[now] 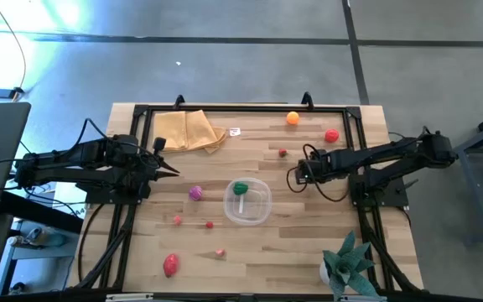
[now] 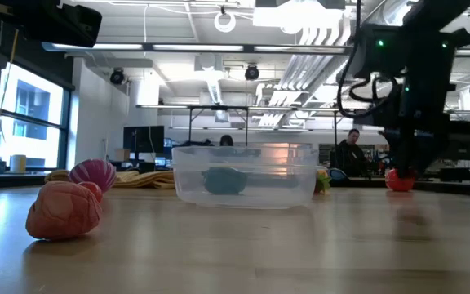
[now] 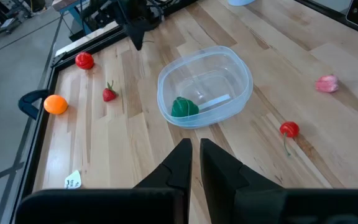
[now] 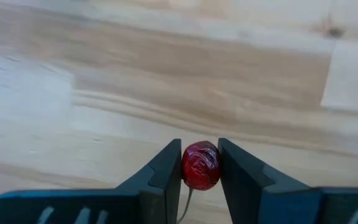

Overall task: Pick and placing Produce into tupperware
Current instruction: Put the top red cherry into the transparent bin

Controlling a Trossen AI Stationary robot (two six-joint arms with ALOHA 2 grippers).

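Right gripper point(image 4: 200, 163) pinching a small red cherry point(image 4: 201, 165), right of the tupperware point(image 1: 247, 201). I'd carry it level over the rim, then release. Left gripper point(image 3: 195, 155) pressed together, waiting left.

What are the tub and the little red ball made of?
The tub looks like clear, smooth plastic: the wood shows through its walls. The red ball, pinched in the right gripper, looks shiny and crinkly, perhaps glossy plastic or foil; I can't tell which.
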